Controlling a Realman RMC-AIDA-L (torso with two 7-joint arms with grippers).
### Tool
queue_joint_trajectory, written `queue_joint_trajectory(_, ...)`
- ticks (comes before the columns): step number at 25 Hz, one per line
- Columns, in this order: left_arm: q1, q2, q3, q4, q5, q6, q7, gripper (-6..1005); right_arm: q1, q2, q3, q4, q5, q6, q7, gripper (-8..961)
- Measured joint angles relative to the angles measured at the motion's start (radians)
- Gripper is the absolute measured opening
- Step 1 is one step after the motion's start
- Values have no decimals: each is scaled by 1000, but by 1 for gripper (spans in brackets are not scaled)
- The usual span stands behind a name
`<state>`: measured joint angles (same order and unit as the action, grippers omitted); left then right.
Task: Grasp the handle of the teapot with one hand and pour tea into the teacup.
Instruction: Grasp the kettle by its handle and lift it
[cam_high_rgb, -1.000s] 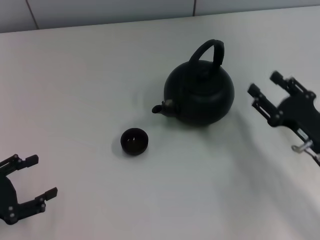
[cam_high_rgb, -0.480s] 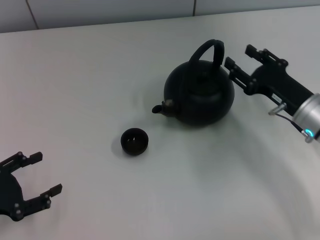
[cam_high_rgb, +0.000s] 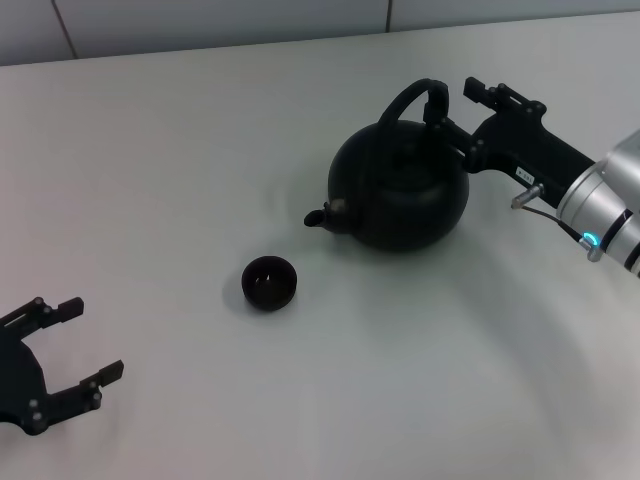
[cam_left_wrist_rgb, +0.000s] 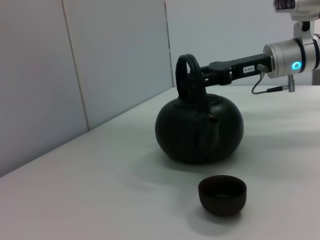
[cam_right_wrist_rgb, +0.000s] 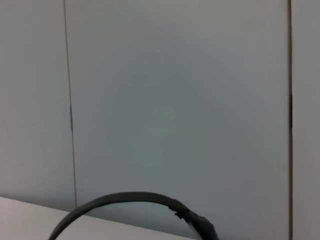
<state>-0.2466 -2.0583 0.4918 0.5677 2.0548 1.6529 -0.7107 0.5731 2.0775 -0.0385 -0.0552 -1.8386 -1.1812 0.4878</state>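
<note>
The matte-black teapot (cam_high_rgb: 400, 190) stands on the white table, spout pointing toward the cup; it also shows in the left wrist view (cam_left_wrist_rgb: 200, 132). Its arched handle (cam_high_rgb: 412, 100) rises over the lid and shows in the left wrist view (cam_left_wrist_rgb: 186, 75) and as a dark arc in the right wrist view (cam_right_wrist_rgb: 125, 201). The small black teacup (cam_high_rgb: 269, 282) sits in front of the spout, also in the left wrist view (cam_left_wrist_rgb: 222, 194). My right gripper (cam_high_rgb: 450, 106) is open at the handle's right side, its fingers on either side of the band. My left gripper (cam_high_rgb: 90, 340) is open and empty at the near left.
The white table (cam_high_rgb: 180, 150) runs back to a pale panelled wall (cam_high_rgb: 200, 20). My right arm (cam_high_rgb: 600, 200) reaches in from the right, above the table.
My right gripper has moved left and back from the table's right side up to the teapot's handle. The left gripper has barely shifted. Teapot and cup have not moved.
</note>
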Motion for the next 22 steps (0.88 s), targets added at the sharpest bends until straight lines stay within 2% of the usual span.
queue_joint_trajectory(14, -3, 0, -17, -2, -2, 6, -1, 810, 5, 1, -4, 1, -3, 10, -3, 584)
queue_joint_trajectory(19, -4, 0, -18, -2, -3, 7, -1, 811, 6, 1, -14, 1, -4, 3, -3, 363)
queue_joint_trajectory(22, -4, 0, -18, -2, -3, 7, -1, 811, 8, 1, -14, 1, -4, -1, -3, 262)
